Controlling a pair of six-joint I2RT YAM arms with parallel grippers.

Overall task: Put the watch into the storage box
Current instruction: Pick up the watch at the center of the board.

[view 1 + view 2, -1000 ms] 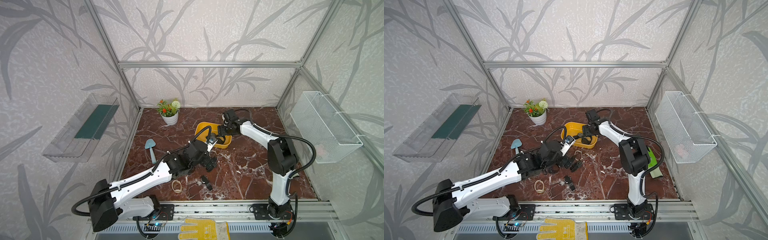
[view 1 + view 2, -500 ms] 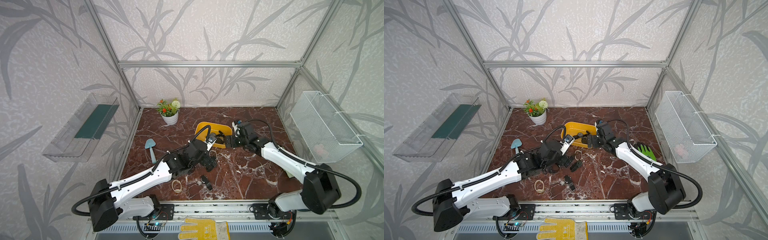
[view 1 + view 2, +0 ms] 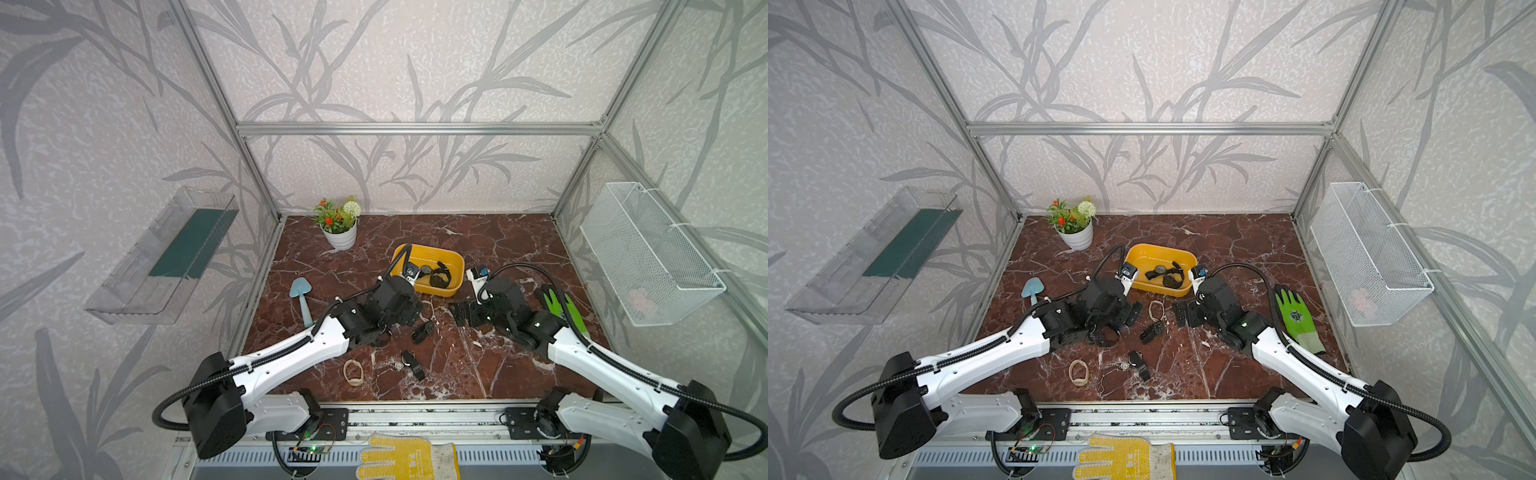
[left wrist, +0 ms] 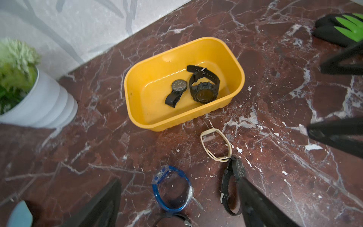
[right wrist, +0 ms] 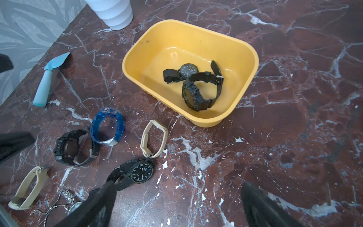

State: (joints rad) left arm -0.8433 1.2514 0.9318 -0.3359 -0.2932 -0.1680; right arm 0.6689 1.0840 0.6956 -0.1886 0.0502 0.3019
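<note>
The yellow storage box (image 3: 440, 252) (image 3: 1183, 257) stands mid-table with two black watches in it, a slim one (image 4: 177, 87) (image 5: 186, 70) and a chunky one (image 4: 204, 90) (image 5: 193, 94). Several more watches lie in front of it. My left gripper (image 3: 409, 311) (image 4: 178, 208) is open, its fingers either side of a blue watch (image 4: 170, 188) (image 5: 108, 127) without touching it. My right gripper (image 3: 463, 313) (image 5: 176, 208) is open and empty over bare marble. A black dial watch (image 5: 141, 173) (image 4: 233, 176) lies between the two grippers.
On the table lie a beige band (image 5: 154, 138), a black chunky watch (image 5: 72, 147), another beige band (image 5: 27, 188) and a silver chain piece (image 5: 66, 204). A flower pot (image 3: 340, 232), blue trowel (image 3: 301, 295) and green glove (image 3: 1296, 316) ring the area.
The right arm has drawn back from the storage box toward the front right and is still well above the table. The left gripper has shifted slightly to the left, its fingers slightly closer together.
</note>
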